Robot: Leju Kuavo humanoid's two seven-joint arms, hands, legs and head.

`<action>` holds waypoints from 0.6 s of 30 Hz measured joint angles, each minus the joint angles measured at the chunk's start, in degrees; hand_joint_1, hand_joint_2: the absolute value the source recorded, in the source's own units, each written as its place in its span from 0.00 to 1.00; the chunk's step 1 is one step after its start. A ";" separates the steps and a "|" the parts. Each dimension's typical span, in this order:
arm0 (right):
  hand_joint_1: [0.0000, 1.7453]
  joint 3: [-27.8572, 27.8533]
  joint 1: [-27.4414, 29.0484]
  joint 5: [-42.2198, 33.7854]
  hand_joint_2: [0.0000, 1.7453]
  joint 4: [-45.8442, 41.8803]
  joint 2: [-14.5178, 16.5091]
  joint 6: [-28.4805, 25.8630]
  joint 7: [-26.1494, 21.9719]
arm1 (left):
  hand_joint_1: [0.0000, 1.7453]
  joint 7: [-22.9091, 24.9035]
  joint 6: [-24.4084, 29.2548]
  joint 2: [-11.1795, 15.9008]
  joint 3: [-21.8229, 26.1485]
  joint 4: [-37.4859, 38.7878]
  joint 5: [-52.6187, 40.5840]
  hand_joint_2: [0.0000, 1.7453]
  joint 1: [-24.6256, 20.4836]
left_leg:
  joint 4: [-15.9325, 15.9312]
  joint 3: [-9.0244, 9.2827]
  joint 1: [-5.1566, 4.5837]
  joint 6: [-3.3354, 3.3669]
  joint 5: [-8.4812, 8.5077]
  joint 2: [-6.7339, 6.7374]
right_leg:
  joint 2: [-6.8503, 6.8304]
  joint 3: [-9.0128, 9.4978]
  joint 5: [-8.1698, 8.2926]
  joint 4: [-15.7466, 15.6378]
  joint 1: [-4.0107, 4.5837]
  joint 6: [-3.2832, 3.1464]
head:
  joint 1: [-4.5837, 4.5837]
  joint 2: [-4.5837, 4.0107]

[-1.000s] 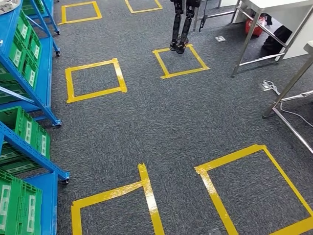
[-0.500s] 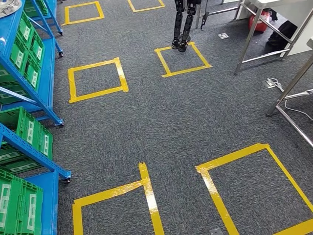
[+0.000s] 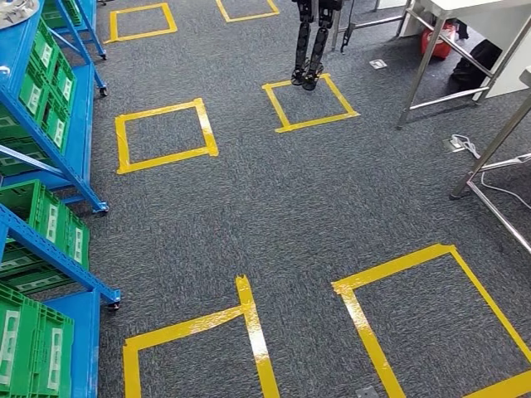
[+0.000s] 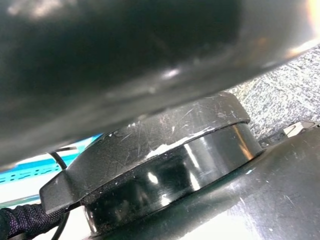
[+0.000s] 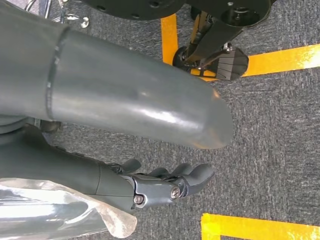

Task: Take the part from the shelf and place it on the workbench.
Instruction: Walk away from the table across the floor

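Two yellow tape squares [image 3: 187, 340] sit nearest at the bottom of the frame on the grey carpet [image 3: 282, 199], with the right hand [image 5: 158, 187] hanging over it, fingers [image 5: 196, 175] loosely spread and holding nothing; can't tell about the left hand. Blue shelf [image 3: 75, 149] with green crates [image 3: 37, 215] runs along the left edge, can't make out the part on it. Upper right there's a metal-legged counter [image 3: 438, 41], and another robot's legs [image 3: 309, 50] at top center.

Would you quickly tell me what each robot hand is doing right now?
Left robot hand: cannot be told.
Right robot hand: holds nothing, fingers extended, open.
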 joint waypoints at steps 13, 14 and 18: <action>0.00 -0.25 0.01 0.63 0.00 0.00 0.00 -0.06 0.22 | 0.00 0.33 0.19 0.00 0.33 0.00 0.07 0.00 0.01 | 0.03 0.00 -0.01 0.00 0.00 0.00 | 0.00 0.00 0.02 -0.01 -0.02 0.03 | -0.01 0.00; 0.00 -0.25 0.01 0.69 0.00 0.00 0.00 -0.07 0.22 | 0.00 0.33 0.22 0.00 0.35 0.00 0.07 0.00 0.01 | 0.03 0.00 -0.01 0.00 0.00 0.00 | 0.00 0.00 0.02 -0.01 -0.02 0.03 | -0.01 0.00; 0.00 -0.26 0.01 0.82 0.00 0.00 0.00 -0.11 0.22 | 0.00 0.33 0.32 0.00 0.42 0.00 0.07 0.00 0.00 | 0.03 0.00 0.00 0.00 0.00 0.00 | 0.00 0.00 0.02 -0.01 -0.02 0.02 | 0.00 0.00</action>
